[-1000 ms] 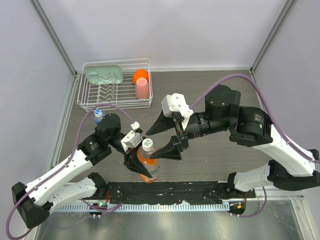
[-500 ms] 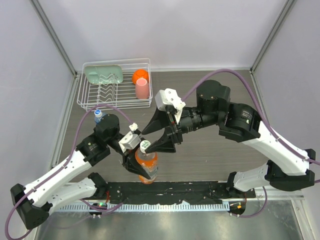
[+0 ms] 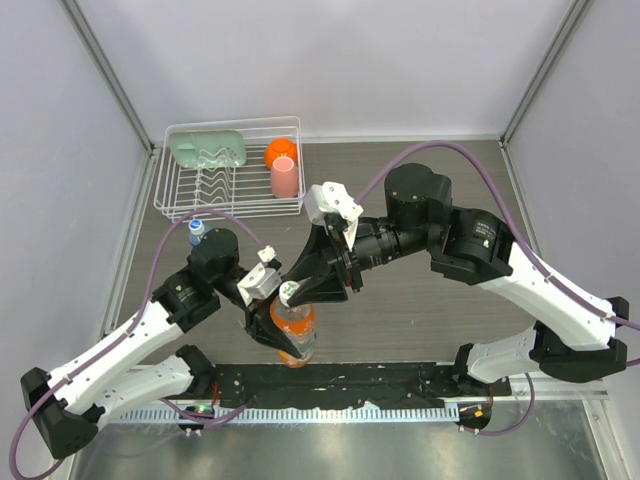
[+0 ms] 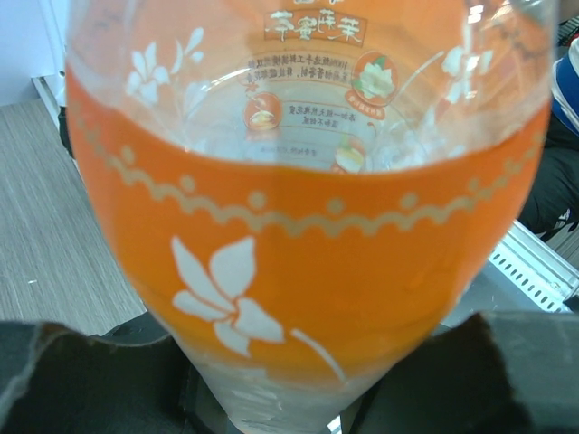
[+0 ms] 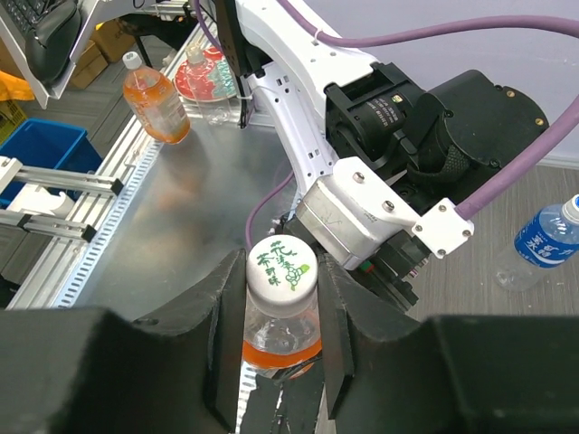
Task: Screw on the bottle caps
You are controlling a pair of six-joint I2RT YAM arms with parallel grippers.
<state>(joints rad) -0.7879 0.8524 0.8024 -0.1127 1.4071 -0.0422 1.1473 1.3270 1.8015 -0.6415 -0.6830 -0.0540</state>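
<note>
The orange-drink bottle (image 3: 295,328) is held tilted in the air near the table's front edge, and its orange label (image 4: 298,271) fills the left wrist view. My left gripper (image 3: 277,338) is shut on its lower body, its dark fingers (image 4: 72,380) on either side. The white bottle cap (image 5: 281,270) with green print sits on the bottle's neck. My right gripper (image 5: 280,276) is shut on that cap, one finger against each side of it (image 3: 290,292). The blue-label bottle (image 3: 197,233) stands by the left arm with its cap on, and it also shows in the right wrist view (image 5: 540,244).
A white wire dish rack (image 3: 230,195) at the back left holds a pink cup (image 3: 284,178), an orange cup (image 3: 281,152) and a green dish (image 3: 207,149). Both arms crowd the front middle. Another orange bottle (image 5: 156,107) stands beyond the metal front rail.
My right gripper has closed on the cap. The left gripper and the bottle have barely moved.
</note>
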